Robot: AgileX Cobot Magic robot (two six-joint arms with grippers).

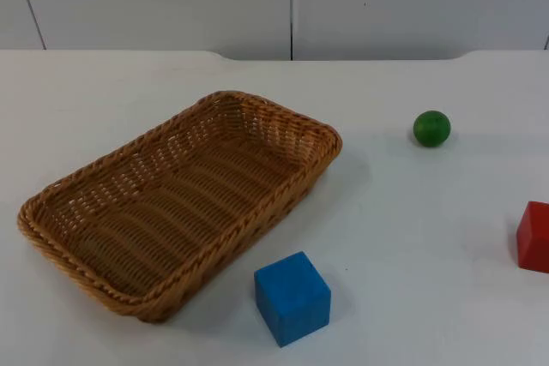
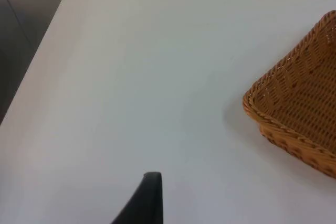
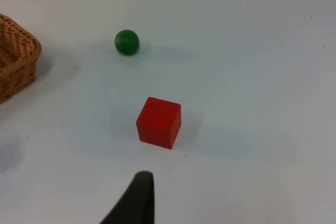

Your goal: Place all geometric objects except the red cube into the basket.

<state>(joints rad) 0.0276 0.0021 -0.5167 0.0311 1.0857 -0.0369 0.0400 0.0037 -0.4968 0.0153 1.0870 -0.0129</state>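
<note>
One red cube just beyond right tool, green ball farther off

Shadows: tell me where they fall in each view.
Top view: soft shadows right of the basket, blue cube and green ball. Left wrist view: faint shadow beside the basket. Right wrist view: pale shadows right of the ball and red cube.

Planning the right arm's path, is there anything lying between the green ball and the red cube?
Nothing: bare white table between the green ball and the red cube, seen in the right wrist view and the top view.
</note>
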